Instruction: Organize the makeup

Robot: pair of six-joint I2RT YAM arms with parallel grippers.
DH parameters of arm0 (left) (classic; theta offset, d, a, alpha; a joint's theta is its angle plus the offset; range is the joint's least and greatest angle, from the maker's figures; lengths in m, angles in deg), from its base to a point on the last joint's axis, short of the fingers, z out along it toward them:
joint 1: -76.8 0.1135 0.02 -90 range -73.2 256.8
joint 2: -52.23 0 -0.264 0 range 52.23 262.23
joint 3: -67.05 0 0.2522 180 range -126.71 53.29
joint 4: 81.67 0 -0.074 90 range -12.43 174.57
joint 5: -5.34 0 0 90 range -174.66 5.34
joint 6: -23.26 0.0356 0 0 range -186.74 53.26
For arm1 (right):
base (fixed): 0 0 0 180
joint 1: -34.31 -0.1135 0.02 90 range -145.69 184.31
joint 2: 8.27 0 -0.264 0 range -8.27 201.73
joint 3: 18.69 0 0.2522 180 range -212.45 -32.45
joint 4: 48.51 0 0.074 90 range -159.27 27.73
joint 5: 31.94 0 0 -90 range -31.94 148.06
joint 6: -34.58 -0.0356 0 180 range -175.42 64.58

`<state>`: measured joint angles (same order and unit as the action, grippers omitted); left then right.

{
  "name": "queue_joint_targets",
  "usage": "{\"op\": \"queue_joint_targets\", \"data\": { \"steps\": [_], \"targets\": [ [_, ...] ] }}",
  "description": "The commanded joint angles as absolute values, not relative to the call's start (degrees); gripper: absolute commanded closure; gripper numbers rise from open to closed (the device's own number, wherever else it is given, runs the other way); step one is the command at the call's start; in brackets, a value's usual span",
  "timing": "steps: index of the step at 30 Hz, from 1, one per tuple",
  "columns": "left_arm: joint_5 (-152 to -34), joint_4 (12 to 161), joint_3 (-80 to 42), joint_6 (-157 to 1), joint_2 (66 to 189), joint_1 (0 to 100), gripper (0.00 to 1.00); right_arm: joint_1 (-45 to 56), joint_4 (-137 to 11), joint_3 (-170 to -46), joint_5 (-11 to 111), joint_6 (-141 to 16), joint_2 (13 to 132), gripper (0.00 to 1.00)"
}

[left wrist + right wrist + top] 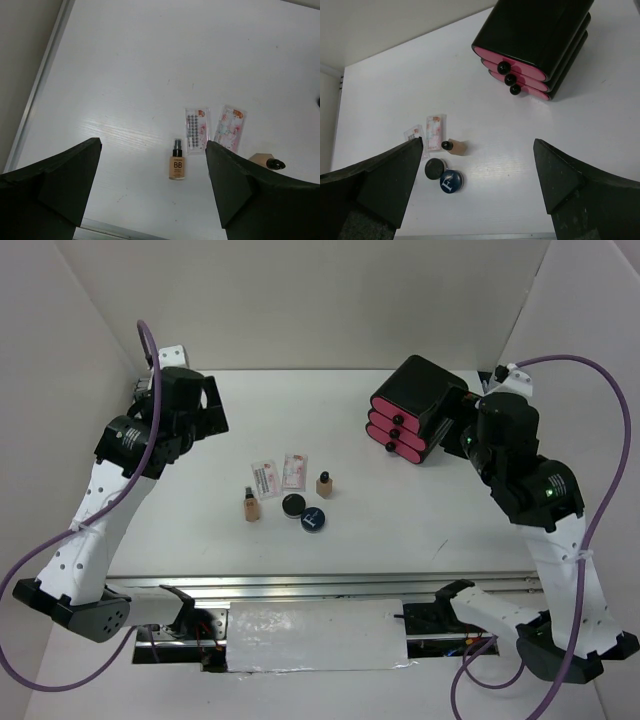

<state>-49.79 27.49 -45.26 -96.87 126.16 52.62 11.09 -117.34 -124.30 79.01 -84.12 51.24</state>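
From the top camera I see the makeup bunched on the white table (150, 540), roughly mid-way between the arms. At the back lie the left sachet (264, 477) and the right sachet (294, 471), side by side. In front of them run the left bottle (252, 505), the black compact (293, 505), the dark-blue compact (314, 521) and the right bottle (324, 484). The two compacts sit just beside each other. The left gripper (213, 412) hangs well apart from the cluster, up and to its left. The right gripper (452, 420) is at the far right, close by the black box (410, 405) with pink drawer fronts.

On my left wrist camera the fingers (60, 180) stand spread wide and hold nothing. The left bottle, marked BB, shows in the gap nearer the right-hand finger, and both sachets lie just beyond it. The right bottle peeks out at that finger's edge — partly hidden.

On my right wrist camera the jaws are likewise fully parted and grip nothing. The box sits ahead at upper right. The makeup lies low on the left side of the gap — sachets, one bottle, then both compacts nearest the left-hand finger (380, 185). The other bottle I cannot make out here.
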Motion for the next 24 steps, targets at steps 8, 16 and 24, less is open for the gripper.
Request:
{"op": "queue_joint_targets", "data": {
  "steps": [8,16,24],
  "targets": [
    [-71.35,39.27,-42.79,-103.99,126.23,52.63,0.01,11.28,-116.42,-123.51,81.35,-85.39,48.25,0.0],
    [-108.62,78.83,-26.96,-120.76,135.79,51.23,0.01,11.29,-108.7,-115.25,76.34,-84.86,39.55,0.0],
    [-112.17,103.34,-32.23,-130.97,159.09,46.4,0.03,11.46,-105.95,-110.76,72.12,-88.72,37.43,0.0]
  ]
}}
